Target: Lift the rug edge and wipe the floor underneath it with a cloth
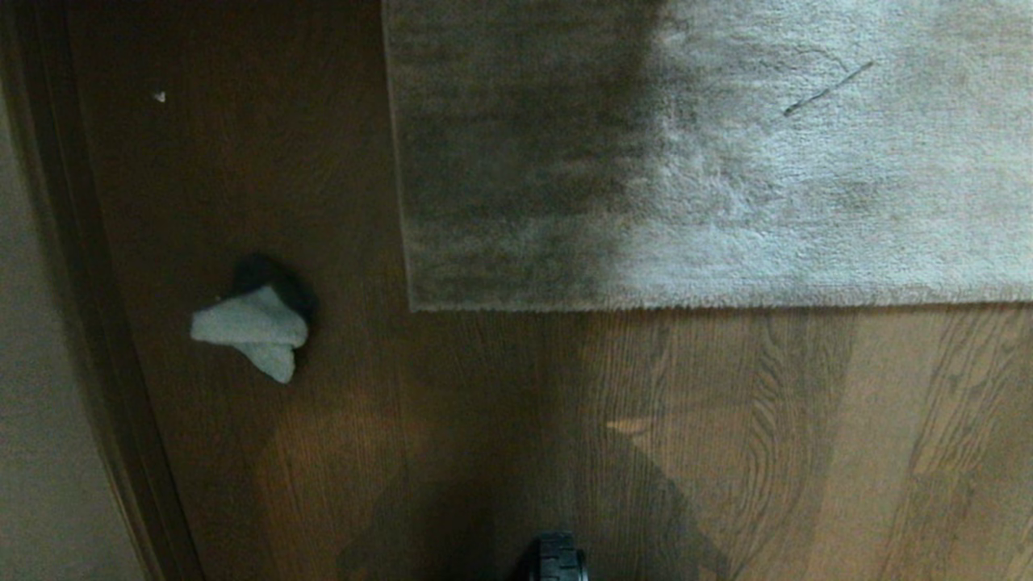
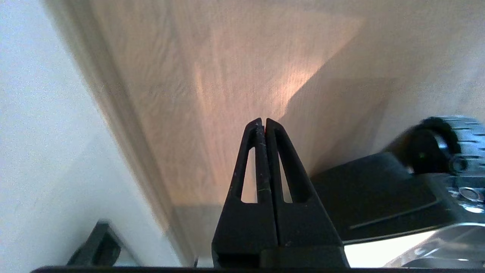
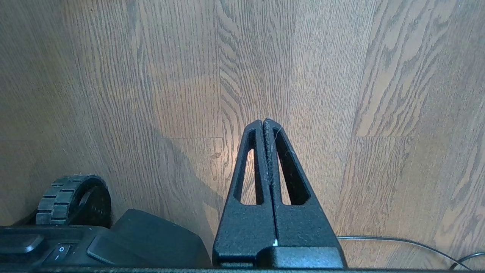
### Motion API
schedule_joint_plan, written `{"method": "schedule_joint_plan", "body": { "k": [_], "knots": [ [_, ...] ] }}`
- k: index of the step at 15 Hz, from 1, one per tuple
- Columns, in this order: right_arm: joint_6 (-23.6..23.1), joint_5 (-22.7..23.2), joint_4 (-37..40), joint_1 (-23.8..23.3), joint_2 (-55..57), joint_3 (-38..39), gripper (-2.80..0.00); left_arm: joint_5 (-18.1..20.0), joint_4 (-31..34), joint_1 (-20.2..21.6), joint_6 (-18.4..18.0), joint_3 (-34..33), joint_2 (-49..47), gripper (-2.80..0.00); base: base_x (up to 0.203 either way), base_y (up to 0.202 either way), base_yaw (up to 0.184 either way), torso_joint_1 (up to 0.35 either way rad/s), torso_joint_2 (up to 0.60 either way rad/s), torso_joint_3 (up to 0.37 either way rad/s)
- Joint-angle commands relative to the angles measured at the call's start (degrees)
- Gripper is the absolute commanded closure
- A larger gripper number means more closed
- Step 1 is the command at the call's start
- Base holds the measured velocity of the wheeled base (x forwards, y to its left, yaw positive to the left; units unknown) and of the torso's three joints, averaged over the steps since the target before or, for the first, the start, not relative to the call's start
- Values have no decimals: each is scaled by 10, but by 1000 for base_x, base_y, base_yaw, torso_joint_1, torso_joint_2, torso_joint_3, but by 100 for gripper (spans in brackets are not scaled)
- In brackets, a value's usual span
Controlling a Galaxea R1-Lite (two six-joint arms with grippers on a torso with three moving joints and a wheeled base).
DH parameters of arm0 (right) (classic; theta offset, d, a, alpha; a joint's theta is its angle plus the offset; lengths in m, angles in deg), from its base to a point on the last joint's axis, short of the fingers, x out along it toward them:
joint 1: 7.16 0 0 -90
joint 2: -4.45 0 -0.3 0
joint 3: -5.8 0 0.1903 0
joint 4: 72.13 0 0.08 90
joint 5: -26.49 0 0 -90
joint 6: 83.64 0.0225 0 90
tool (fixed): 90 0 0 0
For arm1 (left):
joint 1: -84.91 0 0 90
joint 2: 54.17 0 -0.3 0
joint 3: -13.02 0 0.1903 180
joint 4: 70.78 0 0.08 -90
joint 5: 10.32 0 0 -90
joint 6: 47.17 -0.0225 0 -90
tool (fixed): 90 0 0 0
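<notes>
the cloth [image 1: 254,329] lies crumpled on the floor [image 1: 686,444] at about nine o'clock in the head view, well apart from the rug edge [image 1: 686,305], which lies flat across the upper right. neither arm shows in that view. the left gripper [image 2: 263,121] has its fingers clenched together, empty, over bare floor beside a wall [image 2: 34,132]. the right gripper [image 3: 264,122] is likewise clenched and empty above bare boards, near the base's wheel [image 3: 62,199]. no cloth lies near either.
</notes>
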Motion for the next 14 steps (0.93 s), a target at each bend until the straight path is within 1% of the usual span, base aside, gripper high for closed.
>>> {"method": "schedule_joint_plan", "body": {
  "k": [1, 2, 3, 5, 6, 7, 8, 14],
  "knots": [
    [0, 0, 0, 0, 1, 0, 0, 8, -1, -1, -25, 1, 23, 0, 0, 0, 0, 0, 0, 0],
    [0, 0, 0, 0, 0, 0, 0, 14, 0, -2, -43, 2, 23, 0, 0, 0, 0, 0, 0, 0],
    [0, 0, 0, 0, 1, 0, 0, 19, 0, -4, -51, 3, 27, 0, 0, 0, 0, 0, 0, 0],
    [0, 0, 0, 0, 1, 0, 0, 16, 1, -6, -47, 2, 31, 0, 0, 0, 0, 0, 0, 0],
    [0, 0, 0, 0, 1, 0, 0, 12, 1, -6, -25, 2, 31, 0, 0, 0, 0, 0, 0, 0],
    [0, 0, 0, 0, 1, 0, 0, 8, 0, -6, 9, 1, 31, 0, 0, 0, 0, 0, 0, 0],
    [0, 0, 0, 0, 1, 0, 0, 0, 0, -6, 26, 1, 32, 0, 0, 0, 0, 0, 0, 0],
    [0, 0, 0, 0, 1, 0, 0, -1, -1, -10, 29, 0, 44, 0, 0, 0, 0, 0, 0, 0]
  ]
}}
